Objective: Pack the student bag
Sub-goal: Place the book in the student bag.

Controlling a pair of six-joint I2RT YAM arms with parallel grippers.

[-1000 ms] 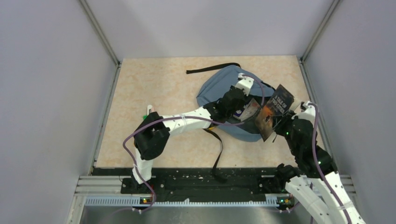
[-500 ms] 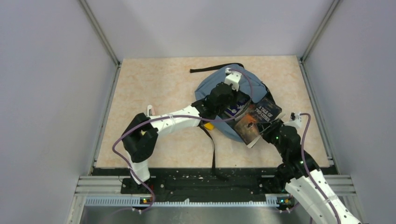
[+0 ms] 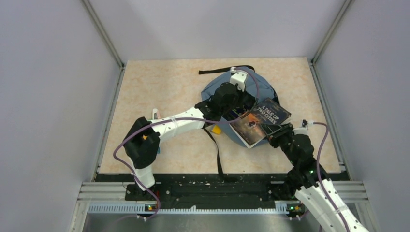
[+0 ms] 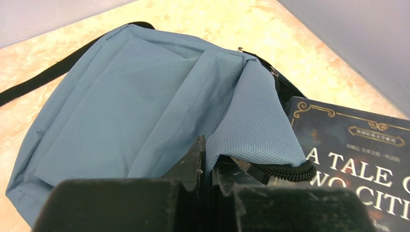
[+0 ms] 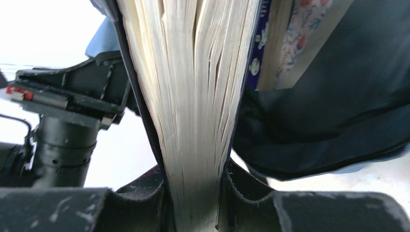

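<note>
The student bag [image 3: 215, 92] is blue-grey fabric lying at the back middle of the table. My left gripper [image 3: 236, 100] is shut on the bag's flap edge [image 4: 251, 135] by the black zipper and holds it raised. My right gripper [image 3: 273, 137] is shut on the page edge of a thick dark book [image 3: 260, 121] titled "A Tale of Two Cities". The book [image 5: 193, 96] lies tilted over the bag's opening, its far end at the mouth. Inside, against the dark lining [image 5: 338, 96], the right wrist view shows a floral-covered book [image 5: 297, 38].
A black strap [image 3: 217, 157] trails from the bag toward the near edge, and another [image 3: 217, 71] lies at the back. A small yellow object [image 3: 217, 129] sits beside the bag under my left forearm. A small white-green item [image 3: 154, 114] lies at the left. Grey walls close both sides.
My right gripper has carried the book leftward and lowered it from a steep tilt to nearly flat over the bag's opening. My left gripper has drawn the flap toward the back.
</note>
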